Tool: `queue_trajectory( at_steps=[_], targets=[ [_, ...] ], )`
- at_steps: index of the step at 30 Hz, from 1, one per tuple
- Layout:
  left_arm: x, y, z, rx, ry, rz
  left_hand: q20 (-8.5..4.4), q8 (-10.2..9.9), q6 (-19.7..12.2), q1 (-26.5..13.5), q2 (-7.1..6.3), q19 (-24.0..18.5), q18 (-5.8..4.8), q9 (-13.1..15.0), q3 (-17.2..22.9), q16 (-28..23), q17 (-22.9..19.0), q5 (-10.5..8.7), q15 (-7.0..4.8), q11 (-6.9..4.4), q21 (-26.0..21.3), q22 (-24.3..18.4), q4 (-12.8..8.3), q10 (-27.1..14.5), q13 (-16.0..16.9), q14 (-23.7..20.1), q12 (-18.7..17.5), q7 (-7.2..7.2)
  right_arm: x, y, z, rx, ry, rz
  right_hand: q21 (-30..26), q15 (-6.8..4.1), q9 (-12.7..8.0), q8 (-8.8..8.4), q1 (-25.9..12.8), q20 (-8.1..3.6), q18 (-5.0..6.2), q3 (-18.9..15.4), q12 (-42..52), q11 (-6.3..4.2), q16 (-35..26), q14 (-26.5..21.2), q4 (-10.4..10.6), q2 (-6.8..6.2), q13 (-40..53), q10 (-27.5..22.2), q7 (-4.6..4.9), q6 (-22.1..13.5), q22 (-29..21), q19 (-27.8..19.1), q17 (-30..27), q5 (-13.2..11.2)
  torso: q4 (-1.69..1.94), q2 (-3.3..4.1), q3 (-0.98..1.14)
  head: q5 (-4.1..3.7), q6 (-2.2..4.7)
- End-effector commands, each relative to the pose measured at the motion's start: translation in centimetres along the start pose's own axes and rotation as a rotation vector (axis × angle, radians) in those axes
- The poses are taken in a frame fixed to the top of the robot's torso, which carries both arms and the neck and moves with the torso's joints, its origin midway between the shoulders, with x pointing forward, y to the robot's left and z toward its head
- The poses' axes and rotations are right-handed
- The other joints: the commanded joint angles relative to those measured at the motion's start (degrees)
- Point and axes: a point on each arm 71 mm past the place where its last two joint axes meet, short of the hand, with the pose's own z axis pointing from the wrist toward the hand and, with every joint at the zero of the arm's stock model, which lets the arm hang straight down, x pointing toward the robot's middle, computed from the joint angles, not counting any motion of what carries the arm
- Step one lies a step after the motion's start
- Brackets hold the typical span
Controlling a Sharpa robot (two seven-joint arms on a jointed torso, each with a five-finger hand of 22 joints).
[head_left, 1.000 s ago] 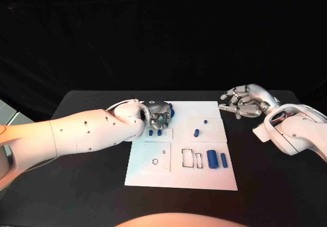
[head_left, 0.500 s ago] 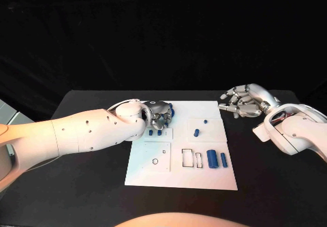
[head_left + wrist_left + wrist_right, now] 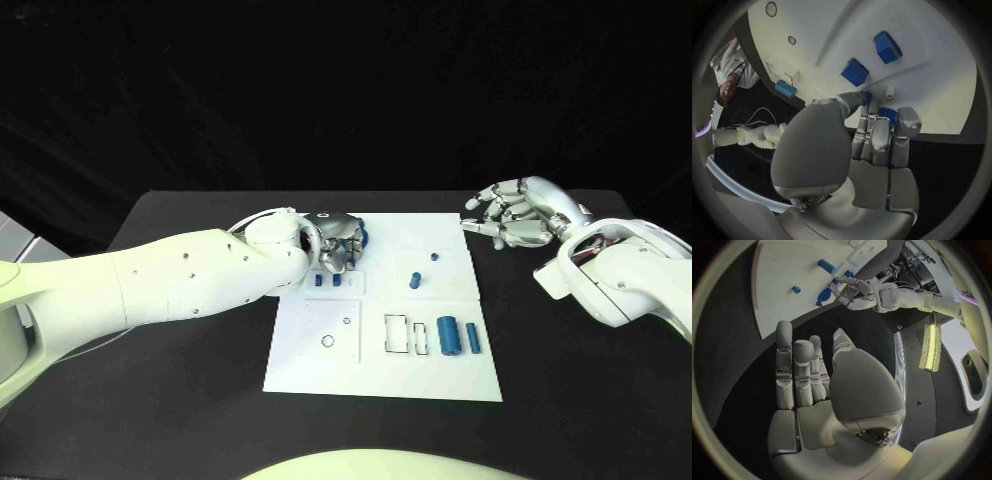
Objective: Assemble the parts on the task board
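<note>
The white task board (image 3: 382,370) lies in the middle of the black counter (image 3: 173,400). The left hand (image 3: 338,244) is over the board's far left corner, and its fingers curl around a blue part (image 3: 362,238). Two small blue parts (image 3: 327,281) stand side by side just below that hand. Two longer blue parts (image 3: 459,334) lie near the board's right edge. The right hand (image 3: 516,216) hangs over the counter just past the board's far right corner, fingers loosely bent, holding nothing.

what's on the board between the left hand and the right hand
In the head view, two small blue parts stand on the task board between the left hand and right hand.
</note>
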Motion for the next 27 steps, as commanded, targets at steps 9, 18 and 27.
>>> queue_trajectory(
  at_steps=[9, 18, 27],
  targets=[
    [0.2, 0.2, -0.1, 0.010, -0.031, -0.023, -0.45, -1.28, 2.20, 0.90, 1.50, 0.70, -1.08, 0.21, 2.04, 0.20, -0.26, -0.12, -0.56, -0.54, 1.51, 1.56, -3.46, 2.95, 0.98, 0.66, -0.40, -0.02, 0.1, 0.2, 0.0, -0.015, 0.007, 0.001, -0.44, 0.03, -0.06, 0.26, 0.35, -0.01, 1.17, -0.28, -0.40, 0.15, -0.50, -0.03, -0.03, 0.25, -0.15, 0.31, 0.19, -0.32, -0.15, 0.43, -0.04, 0.27, 0.01, -0.03, -0.03, -0.02, 0.16],
    [-0.4, 0.0, -0.6, 0.042, -0.086, -0.071, -0.28, -1.67, 3.03, -0.03, 1.35, 0.62, -1.12, 0.27, 2.70, 0.25, -0.25, -0.20, -0.48, -0.44, 1.88, 1.94, -3.90, 3.43, 1.12, 0.78, -1.23, 0.03, 0.2, 0.2, 0.1, -0.016, 0.009, 0.001, -0.44, 0.03, -0.06, 0.26, 0.35, -0.01, 1.17, -0.28, -0.40, 0.15, -0.50, -0.03, -0.03, 0.25, -0.15, 0.31, 0.19, -0.32, -0.15, 0.43, -0.04, 0.27, 0.04, -0.03, -0.04, -0.02, 0.34],
    [-1.2, 0.6, -2.0, 0.038, -0.064, -0.146, -0.20, -1.99, 3.65, -1.44, 1.11, 0.41, -1.09, 0.40, 2.65, 0.24, -0.49, -0.25, -0.52, -0.52, 1.92, 1.97, -3.78, 4.03, 1.29, 0.83, -2.01, -0.04, 0.1, 0.1, 0.0, -0.013, 0.009, 0.001, -0.44, 0.03, -0.06, 0.26, 0.35, -0.01, 1.17, -0.28, -0.40, 0.15, -0.50, -0.03, -0.03, 0.25, -0.15, 0.31, 0.19, -0.32, -0.15, 0.43, -0.04, 0.27, 0.13, -0.11, 0.03, 0.10, 0.29]
  ],
)
